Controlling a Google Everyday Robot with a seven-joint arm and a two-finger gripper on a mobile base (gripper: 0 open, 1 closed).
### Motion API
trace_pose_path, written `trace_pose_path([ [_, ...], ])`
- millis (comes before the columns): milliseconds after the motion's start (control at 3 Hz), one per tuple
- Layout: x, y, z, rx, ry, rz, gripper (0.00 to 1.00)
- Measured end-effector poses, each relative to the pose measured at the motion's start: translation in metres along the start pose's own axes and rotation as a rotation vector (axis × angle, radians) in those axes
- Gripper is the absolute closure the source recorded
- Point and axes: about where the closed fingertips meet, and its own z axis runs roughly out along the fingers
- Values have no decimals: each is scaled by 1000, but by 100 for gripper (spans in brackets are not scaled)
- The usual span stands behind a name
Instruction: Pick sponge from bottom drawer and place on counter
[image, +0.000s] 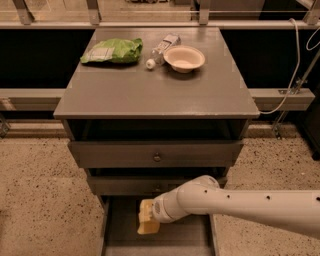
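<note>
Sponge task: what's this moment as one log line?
gripper: inside open bottom drawer | counter: green bag, bottle, bowl | stage: picking
</note>
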Motion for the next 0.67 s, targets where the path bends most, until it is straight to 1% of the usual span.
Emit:
trace_pose_path([
  [333, 20, -5, -41, -15, 107, -45, 100],
  [667, 25, -24, -87, 14, 174, -76, 100],
])
